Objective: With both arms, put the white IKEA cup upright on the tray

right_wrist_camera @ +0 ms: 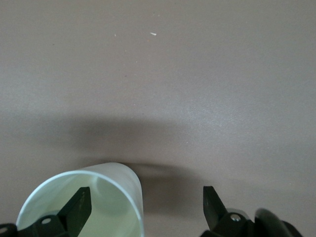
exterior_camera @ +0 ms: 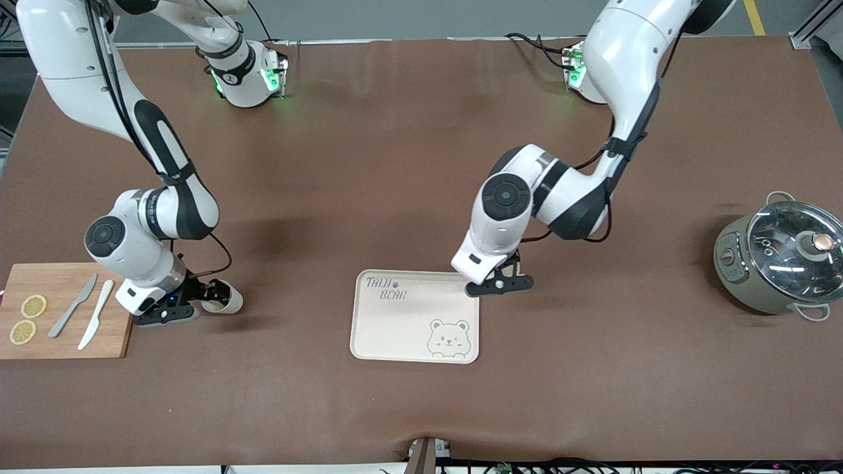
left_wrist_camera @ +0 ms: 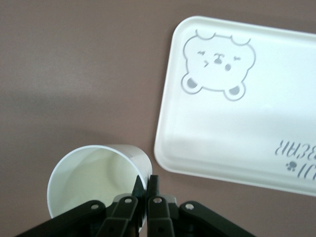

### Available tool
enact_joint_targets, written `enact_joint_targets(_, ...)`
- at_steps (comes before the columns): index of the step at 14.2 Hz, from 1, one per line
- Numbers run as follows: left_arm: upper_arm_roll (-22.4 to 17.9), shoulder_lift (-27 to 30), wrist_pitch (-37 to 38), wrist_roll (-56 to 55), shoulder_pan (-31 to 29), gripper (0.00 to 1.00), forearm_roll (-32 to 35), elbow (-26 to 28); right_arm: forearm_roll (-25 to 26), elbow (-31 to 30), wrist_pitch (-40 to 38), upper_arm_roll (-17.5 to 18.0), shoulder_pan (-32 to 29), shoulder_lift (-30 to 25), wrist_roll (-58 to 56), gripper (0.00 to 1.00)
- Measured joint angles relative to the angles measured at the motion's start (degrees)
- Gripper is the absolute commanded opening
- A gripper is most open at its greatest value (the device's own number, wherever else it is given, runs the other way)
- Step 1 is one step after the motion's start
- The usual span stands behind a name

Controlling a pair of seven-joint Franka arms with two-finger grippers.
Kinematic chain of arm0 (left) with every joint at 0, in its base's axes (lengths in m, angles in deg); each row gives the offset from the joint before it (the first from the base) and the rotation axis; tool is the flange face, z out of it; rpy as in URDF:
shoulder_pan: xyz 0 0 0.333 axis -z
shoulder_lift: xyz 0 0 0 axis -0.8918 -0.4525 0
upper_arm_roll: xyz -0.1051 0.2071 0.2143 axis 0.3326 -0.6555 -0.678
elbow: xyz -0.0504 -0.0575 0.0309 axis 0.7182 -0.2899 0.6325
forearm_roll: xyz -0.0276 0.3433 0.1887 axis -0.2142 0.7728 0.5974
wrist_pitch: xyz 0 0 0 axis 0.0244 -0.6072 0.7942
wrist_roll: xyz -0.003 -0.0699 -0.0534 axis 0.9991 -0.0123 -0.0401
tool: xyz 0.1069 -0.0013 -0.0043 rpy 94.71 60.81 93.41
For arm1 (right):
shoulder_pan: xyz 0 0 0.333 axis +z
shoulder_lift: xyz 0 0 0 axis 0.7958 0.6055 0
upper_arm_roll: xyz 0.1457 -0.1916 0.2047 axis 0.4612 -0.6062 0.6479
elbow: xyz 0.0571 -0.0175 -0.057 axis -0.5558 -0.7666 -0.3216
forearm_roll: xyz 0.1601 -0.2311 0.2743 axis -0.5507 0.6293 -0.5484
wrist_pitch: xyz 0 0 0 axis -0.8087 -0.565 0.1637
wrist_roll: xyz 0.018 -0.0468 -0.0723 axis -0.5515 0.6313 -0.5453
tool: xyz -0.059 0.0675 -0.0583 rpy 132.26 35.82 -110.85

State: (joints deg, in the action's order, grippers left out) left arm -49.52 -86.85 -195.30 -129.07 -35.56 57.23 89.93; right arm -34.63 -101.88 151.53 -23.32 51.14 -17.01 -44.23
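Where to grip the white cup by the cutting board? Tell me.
Pinch its rim wall, coming from the mouth end: the white cup stands upright and the right gripper has open fingers straddling that wall. The left gripper, by the tray corner, holds a cup by the rim.

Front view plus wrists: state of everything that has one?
Left tool: shut on rim of cup by tray.
Right tool: open, one finger inside cup by board.
Cup by board: upright.
Tray: flat, neither cup on it.
Pot: lid on.
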Motion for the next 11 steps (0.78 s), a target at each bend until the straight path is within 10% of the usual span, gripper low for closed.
enact_joint_targets(3, -4.88, -3.84, -0.01, -2.09, 5.87, 0.0, 0.0, -4.79, 0.0, -0.01, 0.0, -0.05, -0.03, -0.02, -0.41, 0.93)
enact_joint_targets(5, -5.87, -6.14, -0.73, -2.67, 7.61, 0.0, 0.0, -7.09, 0.0, -0.01, 0.0, -0.08, -0.04, -0.03, -0.7, 0.57)
enact_joint_targets(11, -8.48, -10.26, -5.79, -4.36, 10.45, 0.0, 0.0, -9.4, 0.0, -0.01, -0.02, -0.05, -0.03, -0.04, -0.82, 0.12)
